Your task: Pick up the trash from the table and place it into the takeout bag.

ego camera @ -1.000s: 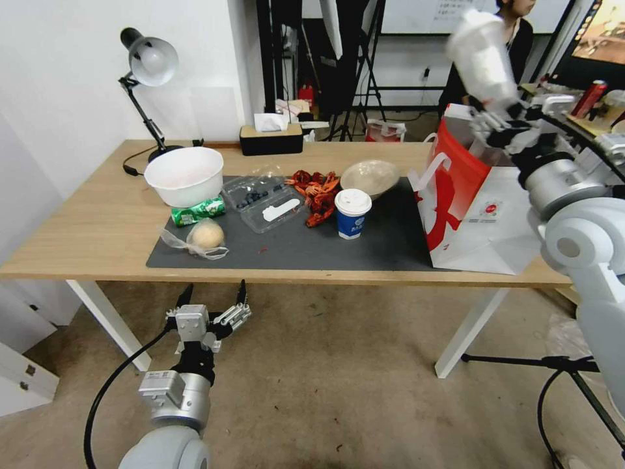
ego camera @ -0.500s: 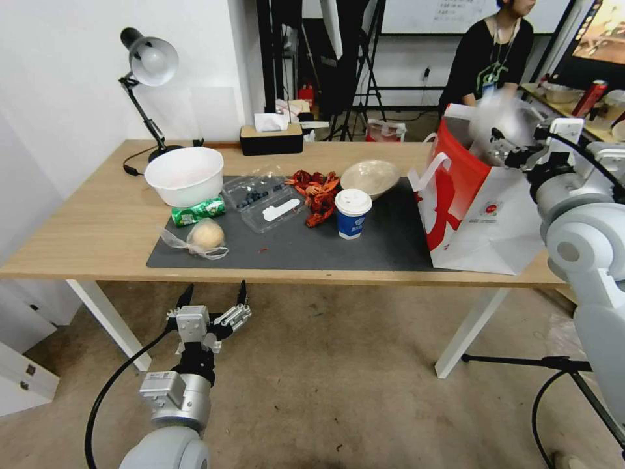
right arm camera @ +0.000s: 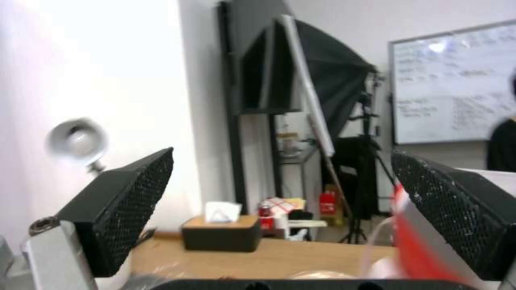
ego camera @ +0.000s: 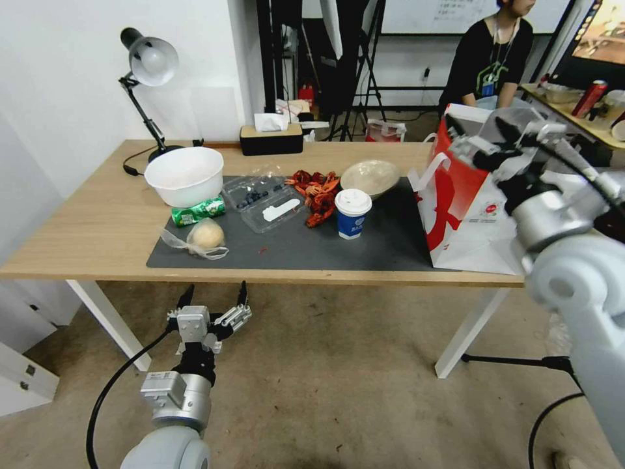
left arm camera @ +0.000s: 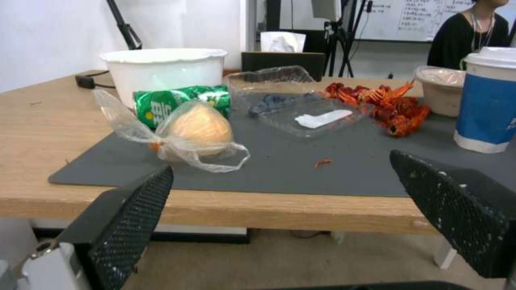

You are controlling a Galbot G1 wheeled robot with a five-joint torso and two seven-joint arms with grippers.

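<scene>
Blueberries (ego camera: pixel 254 196) lie inside clear clamshell (ego camera: pixel 265 203).

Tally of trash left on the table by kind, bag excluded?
Bowls: 2 (white bowl, beige bowl)
Cups: 1 (blue paper cup)
Cans: 1 (crushed green can)
Bagged bun: 1
Clamshell: 1
Red shells pile: 1
Total: 7

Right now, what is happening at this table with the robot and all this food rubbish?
The robot is clearing meal trash into the takeout bag at the right end of the table. Its right pincer is open and empty above the bag's mouth. The left pincer hangs open below the table's front edge, idle. On the grey mat lie the bagged bun, green can, clamshell, red shells, blue paper cup and beige bowl.
</scene>
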